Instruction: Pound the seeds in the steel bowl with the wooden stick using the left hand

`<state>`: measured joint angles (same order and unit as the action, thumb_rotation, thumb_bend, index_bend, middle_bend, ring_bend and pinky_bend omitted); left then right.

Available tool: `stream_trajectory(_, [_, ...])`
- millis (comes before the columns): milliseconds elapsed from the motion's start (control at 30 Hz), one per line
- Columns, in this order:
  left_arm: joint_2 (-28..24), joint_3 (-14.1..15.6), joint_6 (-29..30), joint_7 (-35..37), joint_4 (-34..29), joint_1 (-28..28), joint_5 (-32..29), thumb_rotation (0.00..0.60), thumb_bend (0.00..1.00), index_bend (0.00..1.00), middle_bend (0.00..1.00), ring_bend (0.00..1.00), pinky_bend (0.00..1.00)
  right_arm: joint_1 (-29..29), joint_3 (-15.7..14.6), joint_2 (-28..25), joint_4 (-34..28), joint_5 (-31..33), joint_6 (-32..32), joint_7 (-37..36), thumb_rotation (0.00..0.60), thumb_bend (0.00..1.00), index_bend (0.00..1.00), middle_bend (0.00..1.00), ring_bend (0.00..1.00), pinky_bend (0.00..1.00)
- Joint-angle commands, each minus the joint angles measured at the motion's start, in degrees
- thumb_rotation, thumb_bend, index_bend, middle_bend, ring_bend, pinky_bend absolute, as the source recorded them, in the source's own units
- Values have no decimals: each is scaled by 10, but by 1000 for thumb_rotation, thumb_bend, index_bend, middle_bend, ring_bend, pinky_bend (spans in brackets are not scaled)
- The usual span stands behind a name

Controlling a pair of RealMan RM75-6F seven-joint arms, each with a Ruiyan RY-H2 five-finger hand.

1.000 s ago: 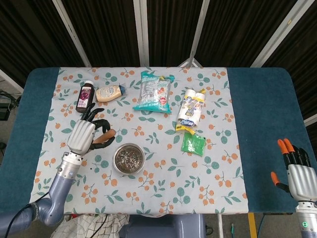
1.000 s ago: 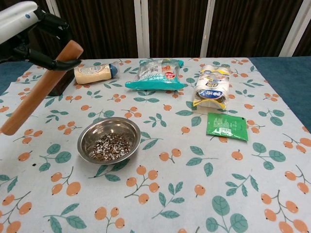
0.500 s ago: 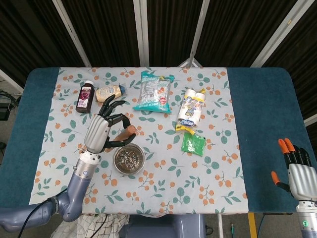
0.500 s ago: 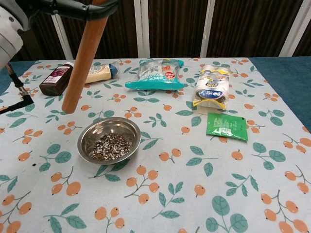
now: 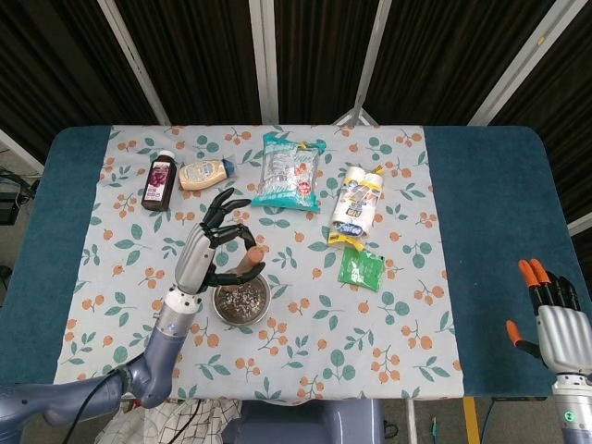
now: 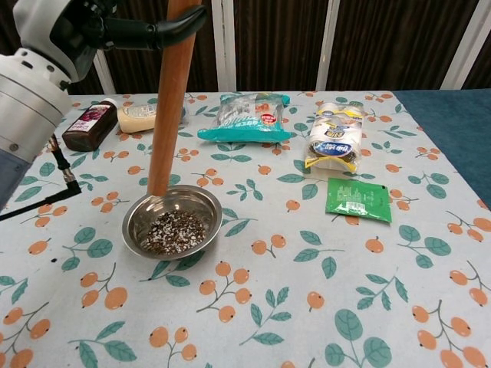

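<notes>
A steel bowl (image 6: 173,224) (image 5: 241,298) with pale and dark seeds (image 6: 175,231) stands on the floral cloth, left of centre. My left hand (image 5: 211,248) (image 6: 73,31) grips the wooden stick (image 6: 169,92) (image 5: 247,265) near its top. The stick hangs almost upright, and its lower end is just above the bowl's far left rim. My right hand (image 5: 552,319) is held above the table's right front corner, holding nothing, its orange-tipped fingers spread.
Along the back of the table lie a dark bottle (image 6: 90,125), a cream sauce bottle (image 6: 140,118), a teal snack bag (image 6: 245,117), a white and yellow pack (image 6: 333,143) and a green sachet (image 6: 358,199). A black cable (image 6: 46,201) runs at the left.
My left hand carried the stick rightward from the table's left side and turned it from slanted to almost upright. Its lower end came down to the bowl's rim. The right hand stayed still.
</notes>
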<state>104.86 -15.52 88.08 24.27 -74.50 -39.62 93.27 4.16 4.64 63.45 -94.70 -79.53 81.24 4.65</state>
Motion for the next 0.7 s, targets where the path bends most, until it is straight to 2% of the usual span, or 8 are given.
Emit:
stream_trajectory(33, [19,0,10,30,28,-8,5,600,657,626,682,178,63,1,1,0,0,3,-2,1,600,370,0,0,0,0])
stream_trajectory(700, [86,23,24,147,172,-17,1,600,657,626,682,178,63,5,2,-4,-6,18,-17,2,600,371,0,0,0,0])
